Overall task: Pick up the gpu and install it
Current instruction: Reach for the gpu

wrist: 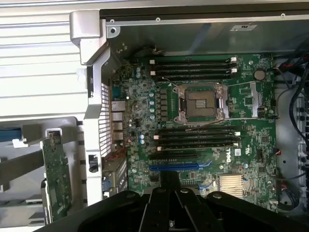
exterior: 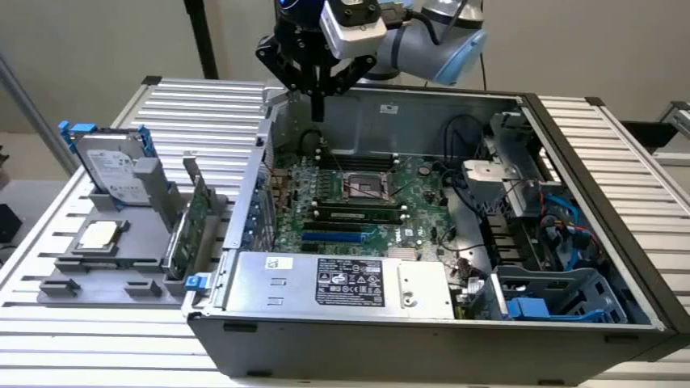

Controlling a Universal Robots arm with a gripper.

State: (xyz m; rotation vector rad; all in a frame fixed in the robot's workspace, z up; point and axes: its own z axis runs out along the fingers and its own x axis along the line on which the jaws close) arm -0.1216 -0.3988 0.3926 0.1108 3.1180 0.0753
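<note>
The gpu (exterior: 194,220) stands on its long edge in a grey holder (exterior: 108,279) just outside the case, on the exterior view's left. Its green board (wrist: 54,180) faces the wrist camera. My gripper (exterior: 319,109) hangs above the back corner of the open computer case (exterior: 431,323), well away from the card. Its black fingers (wrist: 169,193) are shut with nothing between them. Below the gripper lies the green motherboard (wrist: 241,159) with an empty blue expansion slot (wrist: 179,166), also visible as the blue slot (exterior: 339,238) in the exterior view.
In the same holder stands a silver hard drive with blue rails (exterior: 113,166), and a small square processor chip (exterior: 99,236) lies flat. The power supply (exterior: 345,283) fills the case front. Cables and a drive cage (exterior: 550,234) crowd the case on the exterior view's right.
</note>
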